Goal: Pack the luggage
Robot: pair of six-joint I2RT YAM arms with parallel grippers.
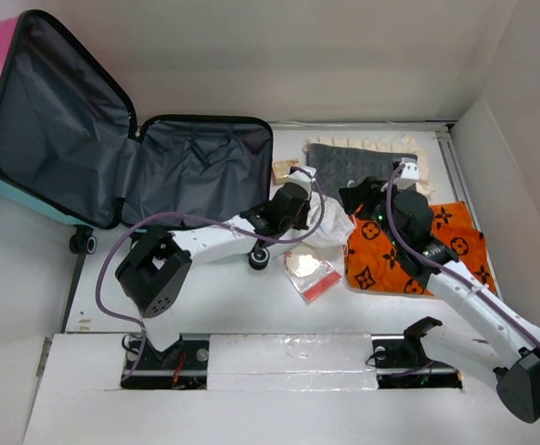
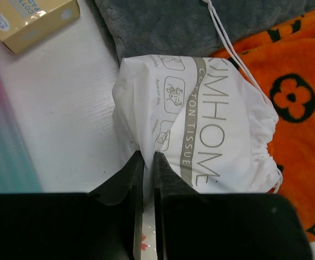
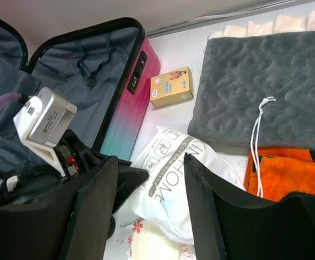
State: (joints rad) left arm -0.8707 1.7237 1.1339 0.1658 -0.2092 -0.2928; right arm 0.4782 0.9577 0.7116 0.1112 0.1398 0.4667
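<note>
The luggage (image 1: pixel 200 167) lies open at the back left, its dark grey lining showing and its lid (image 1: pixel 57 120) propped up; its pink-to-teal shell (image 3: pixel 126 114) shows in the right wrist view. A white drawstring tissue bag (image 2: pixel 211 124) lies on the table just right of it. My left gripper (image 2: pixel 145 160) is shut on a fold at the bag's near edge. My right gripper (image 3: pixel 152 184) hovers part open high above the grey mat's front edge, to the right of and behind the bag (image 3: pixel 174 179). From above, only the left gripper (image 1: pixel 309 215) is at the bag (image 1: pixel 330 230); the right gripper stays apart to its right.
A grey quilted mat (image 1: pixel 363 162) lies behind the bag and an orange patterned blanket (image 1: pixel 418 246) to its right. A small yellow box (image 1: pixel 284 170) sits by the luggage's right edge. A clear packet with a round pad (image 1: pixel 309 269) lies in front of the bag.
</note>
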